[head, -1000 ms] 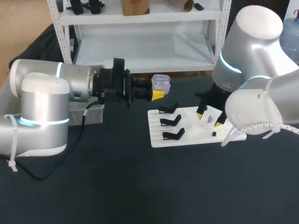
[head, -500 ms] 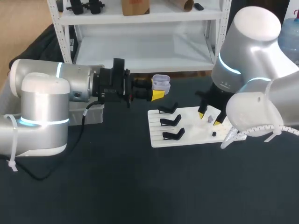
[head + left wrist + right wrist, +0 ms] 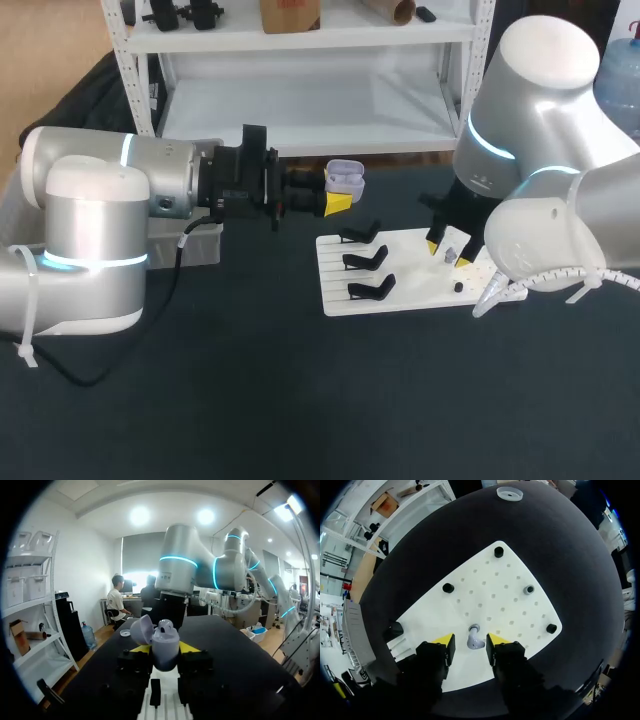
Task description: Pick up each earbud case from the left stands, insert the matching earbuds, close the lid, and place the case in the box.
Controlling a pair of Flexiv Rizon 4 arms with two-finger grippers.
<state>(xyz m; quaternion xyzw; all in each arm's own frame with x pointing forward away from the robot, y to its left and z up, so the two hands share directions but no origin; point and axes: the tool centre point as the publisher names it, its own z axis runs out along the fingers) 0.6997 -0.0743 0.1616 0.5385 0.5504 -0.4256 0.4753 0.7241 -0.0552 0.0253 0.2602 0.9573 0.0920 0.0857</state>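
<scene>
On the table point(image 3: 250, 400): a white board point(image 3: 410, 290) is lying right of middle.
Stands point(image 3: 365, 260): three black ones are sitting in a row along the board's left side.
Earbud point(image 3: 475, 640): it is resting on the board's perforated part, near the middle, with black pegs point(image 3: 448, 587) dotting the surface around it.
Right gripper point(image 3: 447, 250): it is hanging low over the board and pointing down. Its fingers point(image 3: 445, 639) are standing apart and straddling the earbud, with a gap showing beside it, so the claw is open.
Box point(image 3: 200, 245): it is sitting at the table's left, mostly hidden behind the left arm point(image 3: 150, 185).
Left gripper point(image 3: 338, 198): it is reaching in level from the left, above the table just beyond the board's far left corner, and clamping the case from both sides.
Case point(image 3: 346, 178): pale, with its lid standing open, it is sitting upright between the yellow tips, apart from the stands. Another earbud is sitting inside.
</scene>
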